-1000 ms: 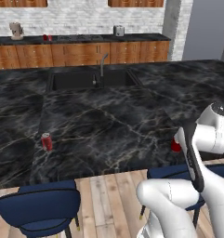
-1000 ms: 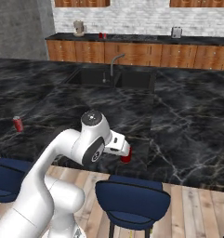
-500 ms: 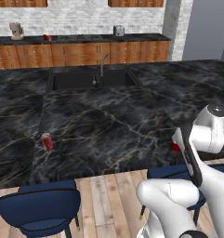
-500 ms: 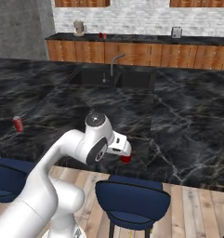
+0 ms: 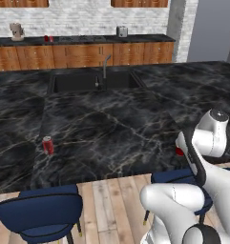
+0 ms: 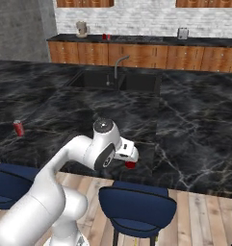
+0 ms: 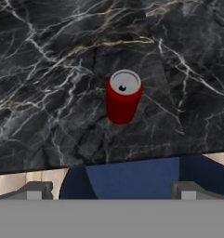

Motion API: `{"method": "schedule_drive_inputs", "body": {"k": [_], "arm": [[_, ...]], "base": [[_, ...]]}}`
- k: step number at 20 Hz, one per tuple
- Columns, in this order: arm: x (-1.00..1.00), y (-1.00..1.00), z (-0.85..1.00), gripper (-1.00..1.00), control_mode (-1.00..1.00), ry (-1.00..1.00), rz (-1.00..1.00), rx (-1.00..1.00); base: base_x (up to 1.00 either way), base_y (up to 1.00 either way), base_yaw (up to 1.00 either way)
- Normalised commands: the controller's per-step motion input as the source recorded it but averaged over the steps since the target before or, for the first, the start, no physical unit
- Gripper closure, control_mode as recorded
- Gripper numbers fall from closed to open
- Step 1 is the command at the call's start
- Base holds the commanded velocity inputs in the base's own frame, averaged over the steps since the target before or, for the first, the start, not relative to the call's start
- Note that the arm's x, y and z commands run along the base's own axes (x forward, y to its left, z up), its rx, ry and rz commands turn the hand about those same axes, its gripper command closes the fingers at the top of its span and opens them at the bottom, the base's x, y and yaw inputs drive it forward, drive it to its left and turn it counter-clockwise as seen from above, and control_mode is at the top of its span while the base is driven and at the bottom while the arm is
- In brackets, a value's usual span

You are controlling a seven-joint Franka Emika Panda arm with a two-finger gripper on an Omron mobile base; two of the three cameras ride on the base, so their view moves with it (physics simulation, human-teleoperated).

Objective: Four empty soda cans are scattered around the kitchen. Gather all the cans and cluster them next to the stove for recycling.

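Note:
A red soda can [image 7: 123, 96] with a silvery top stands upright on the black marble island, close to its near edge. My gripper [image 7: 112, 193] hovers above and short of it, open wide, one fingertip [image 7: 36, 190] on each side and nothing between them. From the right base view the hand [image 6: 128, 153] hangs just over this can [image 6: 131, 165]. The arm half covers the same can [image 5: 179, 151] in the left base view. A second soda can [image 5: 48, 145] stands far left on the island [image 6: 18, 128]. More red cans [image 5: 48, 38] sit on the back counter. The stove is just right of them.
A sink with a faucet [image 5: 103, 71] is set in the island's far side. Blue stools [image 6: 136, 206] stand under the island's near edge, one right below my hand [image 7: 132, 179]. On the back counter are a beige grinder [image 5: 16, 31] and a silver toaster [image 5: 121, 31].
The arm has eased a little to the right, bringing the hand closer over the near can. The fingers have stayed open, and the cans have not moved.

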Motion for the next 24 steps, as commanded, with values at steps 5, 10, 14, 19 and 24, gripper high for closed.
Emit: {"method": "schedule_drive_inputs", "body": {"k": [5,10,14,19,24], "arm": [[0.18,-0.09,-0.13,-1.00,-1.00,0.00,0.00,0.00],[0.17,-0.09,-0.14,-1.00,-1.00,0.00,0.00,0.00],[0.18,-0.06,-0.16,-1.00,-1.00,0.00,0.00,0.00],[0.17,-0.06,-0.14,-1.00,-1.00,0.00,0.00,0.00],[0.23,-0.03,-0.13,-1.00,-1.00,0.00,0.00,0.00]], "base": [[0.00,0.00,0.00],[0.00,0.00,0.00],[0.00,0.00,0.00],[0.00,0.00,0.00],[0.00,0.00,0.00]]}}
